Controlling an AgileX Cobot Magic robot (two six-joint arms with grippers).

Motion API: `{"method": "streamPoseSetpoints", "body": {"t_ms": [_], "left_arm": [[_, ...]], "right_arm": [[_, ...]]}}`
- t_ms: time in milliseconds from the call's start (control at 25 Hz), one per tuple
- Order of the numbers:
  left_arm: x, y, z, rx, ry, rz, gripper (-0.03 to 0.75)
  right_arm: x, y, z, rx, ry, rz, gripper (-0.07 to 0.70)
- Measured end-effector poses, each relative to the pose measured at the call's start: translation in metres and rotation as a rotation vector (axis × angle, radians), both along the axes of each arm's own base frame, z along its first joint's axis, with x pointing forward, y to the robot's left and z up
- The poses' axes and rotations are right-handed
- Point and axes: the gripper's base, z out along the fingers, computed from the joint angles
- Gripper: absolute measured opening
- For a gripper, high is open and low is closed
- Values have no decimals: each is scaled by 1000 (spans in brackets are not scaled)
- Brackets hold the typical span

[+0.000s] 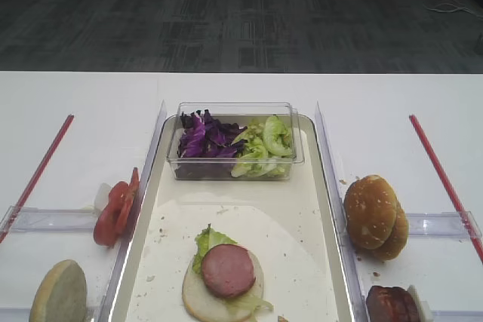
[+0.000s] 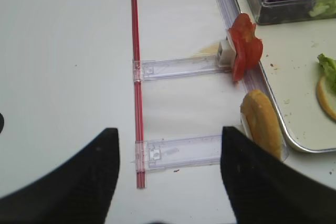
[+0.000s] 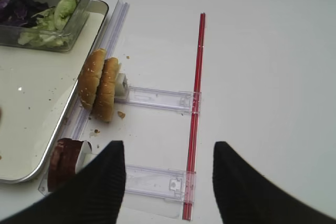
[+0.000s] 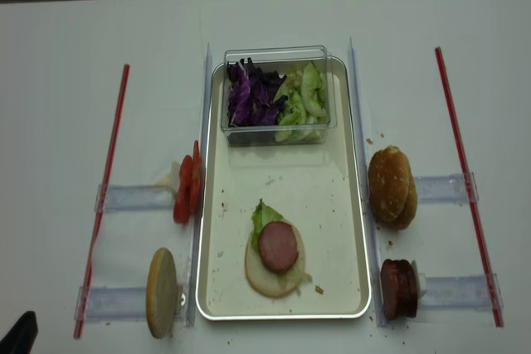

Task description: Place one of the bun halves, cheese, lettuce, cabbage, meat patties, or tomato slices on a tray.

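From the exterior high view, the tray point(image 1: 321, 186) is already carrying a pale bun half point(image 1: 204, 299) with a lettuce point(image 1: 210, 240) leaf and a meat patty point(image 1: 227, 270) stacked on it; purple cabbage point(image 1: 202, 139) and more green leaves are sitting in the clear tub point(image 1: 234, 167) at the tray's far end; tomato slices point(image 1: 115, 211) are standing left of the tray, speckled bun tops point(image 1: 375, 215) to its right.

From the right wrist view, the right gripper point(image 3: 169, 177) is hovering over the surface point(image 3: 262, 51) with jaws standing wide and holding nothing; spare patties point(image 3: 62, 162) are waiting just beside the tray's rim.

From the left wrist view, the left gripper point(image 2: 169, 171) is hanging empty too, jaws spread wide, with the tomato slices and a bun half point(image 2: 261, 121) on their racks ahead of it.

From the realsense view, the stack is looking partway built; tomato, cabbage and a top bun are seemingly remaining.
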Motion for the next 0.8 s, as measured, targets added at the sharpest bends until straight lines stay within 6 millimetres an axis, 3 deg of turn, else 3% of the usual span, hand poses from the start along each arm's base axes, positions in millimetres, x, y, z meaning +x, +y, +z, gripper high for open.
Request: {"method": "streamPoseSetpoints", "body": {"t_ms": [800], "left_arm": [[0,0,0,0,0,0,428]], "right_arm": [[0,0,0,-12,1,1,390]]}}
